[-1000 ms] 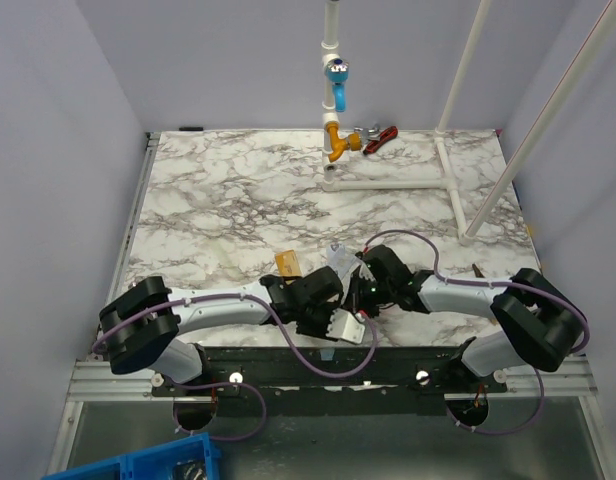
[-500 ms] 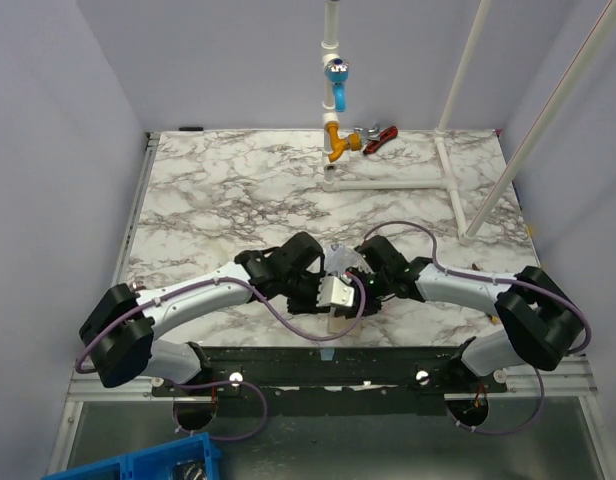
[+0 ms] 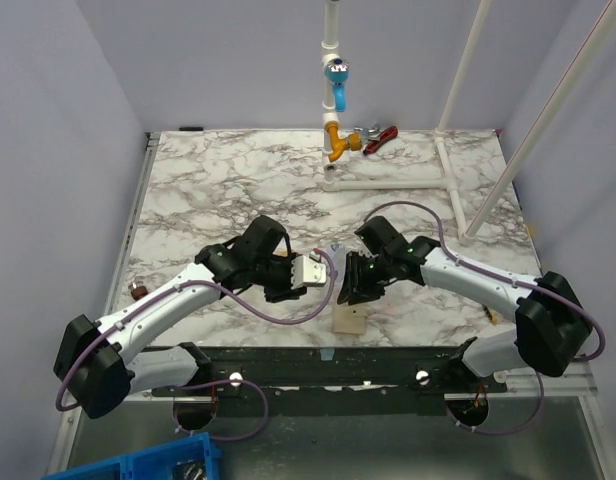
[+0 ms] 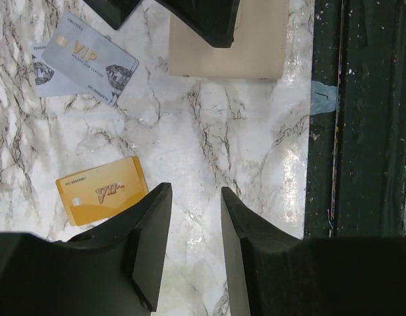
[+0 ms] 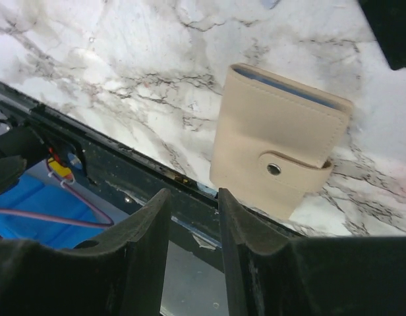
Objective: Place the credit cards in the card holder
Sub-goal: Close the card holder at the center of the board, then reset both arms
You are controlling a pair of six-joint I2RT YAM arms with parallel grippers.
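The beige card holder (image 5: 275,148) lies closed, snap tab fastened, at the table's front edge; it also shows in the top view (image 3: 349,318) and the left wrist view (image 4: 256,46). A gold-orange card (image 4: 101,199) lies flat beside my left gripper's finger. A pale blue-silver card (image 4: 89,59) overlaps another pale card (image 4: 45,74). No black card is in view. My left gripper (image 4: 195,194) is open and empty above bare marble (image 3: 328,266). My right gripper (image 5: 190,197) is open and empty just above the holder (image 3: 346,290), pointing over the front edge.
A white pipe frame (image 3: 448,180) with an orange and blue fitting (image 3: 335,135) stands at the back, with red-handled pliers (image 3: 380,135) beside it. The dark front rail (image 4: 361,131) runs close to the holder. A blue bin (image 3: 138,465) sits below the table.
My left arm has swung left and back, off the card holder. My right gripper has drawn back from it. The holder now lies uncovered at the front edge.
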